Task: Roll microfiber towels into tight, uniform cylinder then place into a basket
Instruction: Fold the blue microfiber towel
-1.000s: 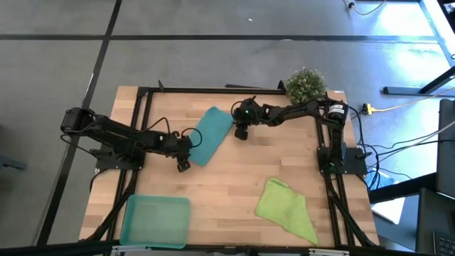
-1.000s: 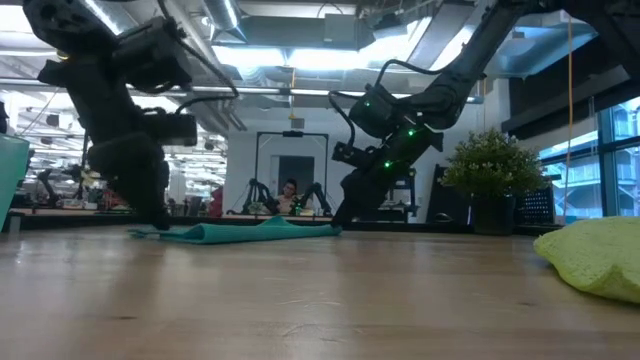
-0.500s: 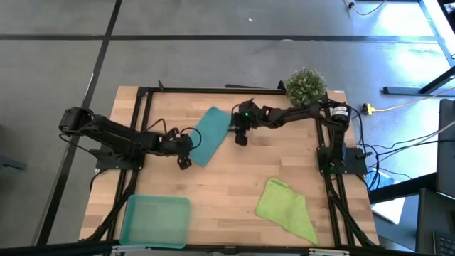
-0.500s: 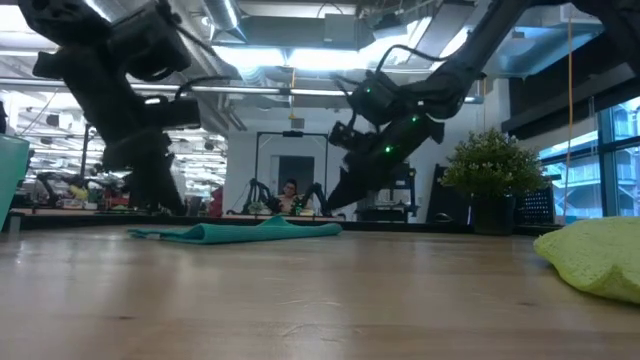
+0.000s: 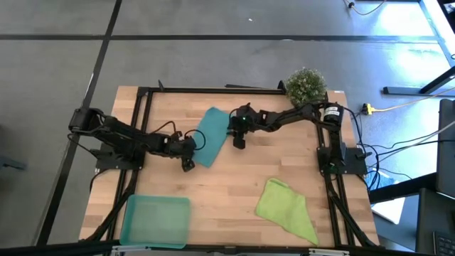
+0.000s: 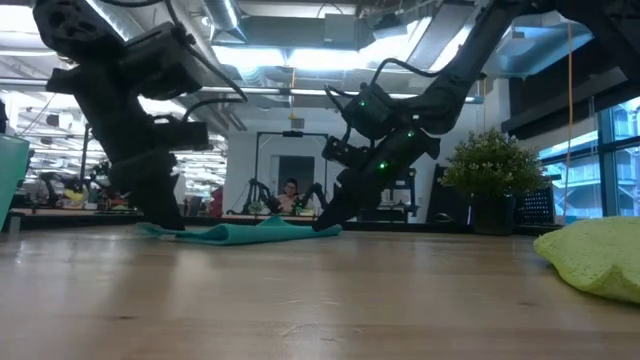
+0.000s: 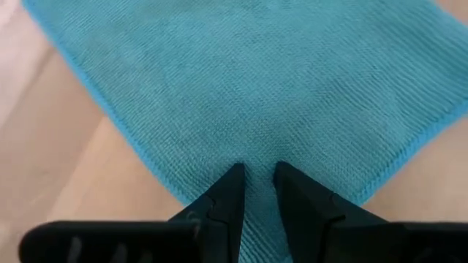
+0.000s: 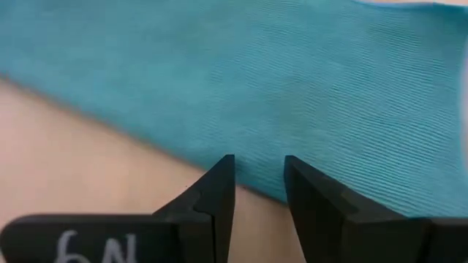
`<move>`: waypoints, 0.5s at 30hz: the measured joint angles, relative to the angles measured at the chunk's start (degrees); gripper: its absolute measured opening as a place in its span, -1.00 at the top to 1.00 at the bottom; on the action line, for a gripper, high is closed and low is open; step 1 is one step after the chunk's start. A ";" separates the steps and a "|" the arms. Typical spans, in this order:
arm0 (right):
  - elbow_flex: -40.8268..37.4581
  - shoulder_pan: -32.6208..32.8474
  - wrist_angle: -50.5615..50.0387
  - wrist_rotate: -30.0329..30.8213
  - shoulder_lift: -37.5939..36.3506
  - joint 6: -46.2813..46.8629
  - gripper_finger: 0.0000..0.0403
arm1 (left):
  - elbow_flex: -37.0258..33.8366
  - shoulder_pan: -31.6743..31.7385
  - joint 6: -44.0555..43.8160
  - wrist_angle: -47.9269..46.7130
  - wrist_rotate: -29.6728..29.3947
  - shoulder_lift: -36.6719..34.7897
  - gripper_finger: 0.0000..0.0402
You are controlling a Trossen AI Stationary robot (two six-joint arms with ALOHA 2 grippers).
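High view: teal towel (image 5: 210, 135) lies flat and unrolled on the far middle of the table (image 5: 234, 185), both arms working its edges. Left gripper (image 5: 189, 148) sits at the towel's near-left edge; left wrist view shows the fingers (image 7: 232, 191) nearly closed, a narrow gap between the tips, resting on the cloth near a corner. Cannot tell whether any fabric is pinched. Right gripper (image 5: 239, 133) is at the towel's right edge; right wrist view shows its fingers (image 8: 219, 191) slightly apart, tips just over the hem, gripping nothing visible.

Lime towel (image 5: 286, 205) lies crumpled at the near right, well apart from both arms. Basket (image 5: 155, 220) sits at the near-left corner. Potted plant (image 5: 306, 84) stands at the far right.

Judged risks: thin cloth may slip from between the narrow fingertips, so the roll starts loose or skewed. If the two arms pull unevenly, the towel bunches rather than forming an even cylinder.
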 joint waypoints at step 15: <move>0.04 1.08 0.01 6.29 -2.83 -6.33 0.40 | 0.25 -1.15 2.81 8.83 1.48 -1.03 0.61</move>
